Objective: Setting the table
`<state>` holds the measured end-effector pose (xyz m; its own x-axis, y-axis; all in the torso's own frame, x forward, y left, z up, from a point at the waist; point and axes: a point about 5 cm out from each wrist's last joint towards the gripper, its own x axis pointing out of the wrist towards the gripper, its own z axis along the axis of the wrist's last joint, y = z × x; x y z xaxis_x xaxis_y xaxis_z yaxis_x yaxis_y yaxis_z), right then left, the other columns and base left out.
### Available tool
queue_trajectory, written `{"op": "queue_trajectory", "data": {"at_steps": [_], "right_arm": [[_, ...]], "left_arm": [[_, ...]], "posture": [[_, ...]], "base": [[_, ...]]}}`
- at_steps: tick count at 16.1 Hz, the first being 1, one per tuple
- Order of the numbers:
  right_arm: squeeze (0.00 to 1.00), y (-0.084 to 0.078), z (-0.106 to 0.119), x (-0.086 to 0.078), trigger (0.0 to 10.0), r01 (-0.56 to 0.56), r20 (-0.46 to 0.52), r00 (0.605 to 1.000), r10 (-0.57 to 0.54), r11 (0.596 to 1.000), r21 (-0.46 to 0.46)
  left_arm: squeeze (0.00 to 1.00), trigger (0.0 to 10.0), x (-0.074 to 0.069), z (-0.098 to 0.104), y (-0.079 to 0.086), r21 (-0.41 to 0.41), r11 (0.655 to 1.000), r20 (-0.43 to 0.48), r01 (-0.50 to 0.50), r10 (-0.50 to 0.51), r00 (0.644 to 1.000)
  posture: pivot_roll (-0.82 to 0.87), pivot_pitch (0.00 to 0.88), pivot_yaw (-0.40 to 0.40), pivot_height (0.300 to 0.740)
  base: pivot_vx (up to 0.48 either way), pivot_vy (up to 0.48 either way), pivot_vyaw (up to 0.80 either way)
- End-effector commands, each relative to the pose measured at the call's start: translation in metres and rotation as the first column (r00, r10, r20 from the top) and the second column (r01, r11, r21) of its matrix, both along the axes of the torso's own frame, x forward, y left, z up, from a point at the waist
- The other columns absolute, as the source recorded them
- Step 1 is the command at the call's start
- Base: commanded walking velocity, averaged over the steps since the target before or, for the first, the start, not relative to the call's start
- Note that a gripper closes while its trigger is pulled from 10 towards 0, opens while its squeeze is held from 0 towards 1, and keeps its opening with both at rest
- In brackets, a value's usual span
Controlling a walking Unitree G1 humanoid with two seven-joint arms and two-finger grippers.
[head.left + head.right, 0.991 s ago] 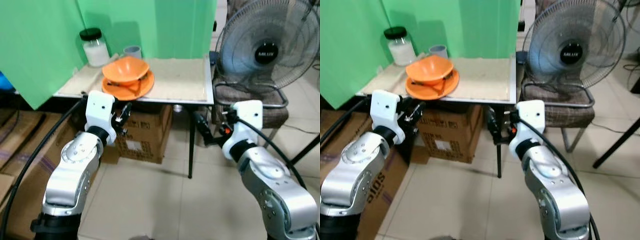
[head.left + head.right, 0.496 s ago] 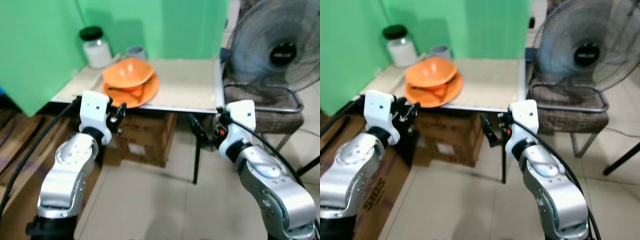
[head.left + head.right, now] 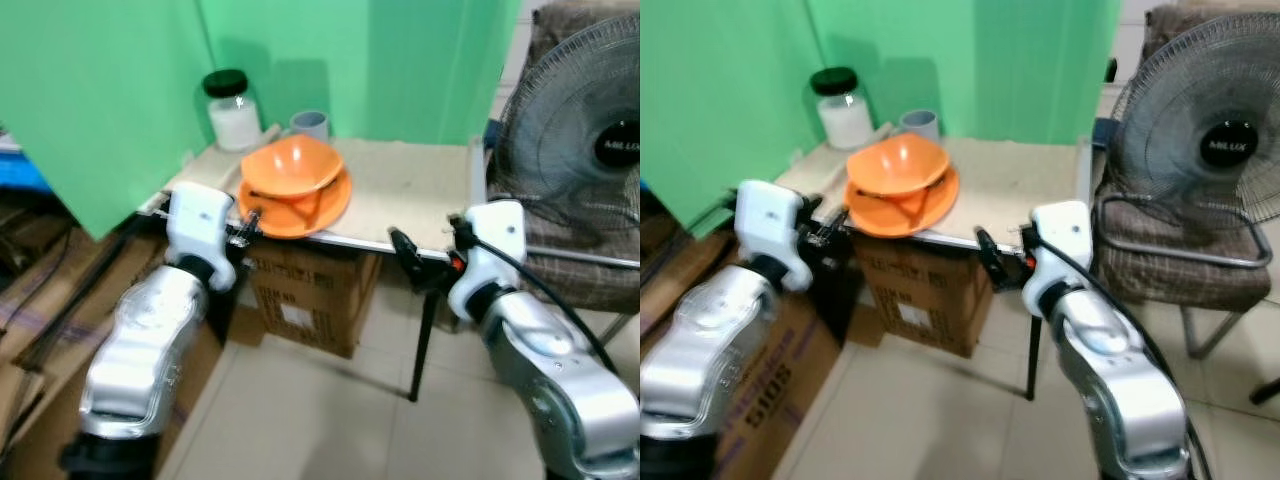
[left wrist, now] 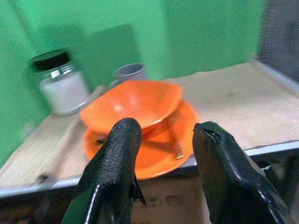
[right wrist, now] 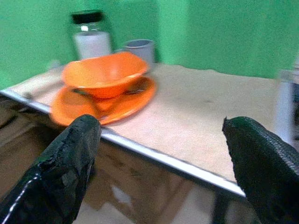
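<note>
Both claws hang just short of the table (image 3: pixel 400 195) with nothing in them: the left gripper (image 4: pixel 163 154), fingers parted, at the table's near edge close to the orange plate (image 3: pixel 325 208); the right gripper (image 5: pixel 163 154), spread wide, off the front edge further along. An orange bowl (image 3: pixel 292 168) sits tilted on the plate near the table's left front. Behind it stand a grey cup (image 3: pixel 310 124) and a black-lidded jar (image 3: pixel 232 110), against the green backdrop (image 3: pixel 100 90).

The bowl (image 3: pixel 293 166) hides most of the utensils on the plate (image 3: pixel 325 210).
</note>
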<state>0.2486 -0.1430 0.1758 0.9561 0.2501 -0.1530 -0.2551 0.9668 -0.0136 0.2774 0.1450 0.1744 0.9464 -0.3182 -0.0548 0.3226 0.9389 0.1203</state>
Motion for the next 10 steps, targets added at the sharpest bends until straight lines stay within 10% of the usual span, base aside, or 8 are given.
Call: {"op": "queue_trajectory", "data": {"at_steps": [1, 10], "right_arm": [[0.0, 0.0068, 0.005, 0.0001, 10.0, -0.031, 0.034, 0.999, 0.031, 1.0, -0.002], [0.0, 0.0121, 0.0079, 0.0006, 10.0, -0.054, 0.064, 0.996, 0.055, 0.998, -0.009]], "left_arm": [[0.0, 10.0, 0.0024, 0.0037, 0.0096, 0.011, 1.0, 0.011, -0.027, 0.027, 1.0], [0.0, 10.0, 0.0063, 0.0064, 0.0094, 0.012, 1.0, 0.022, -0.013, 0.013, 1.0]], "posture": [[0.0, 0.0, 0.096, 0.74], [0.0, 0.0, 0.1, 0.74]], "base": [[0.311, 0.0, 0.0], [0.308, 0.0, 0.32]]}}
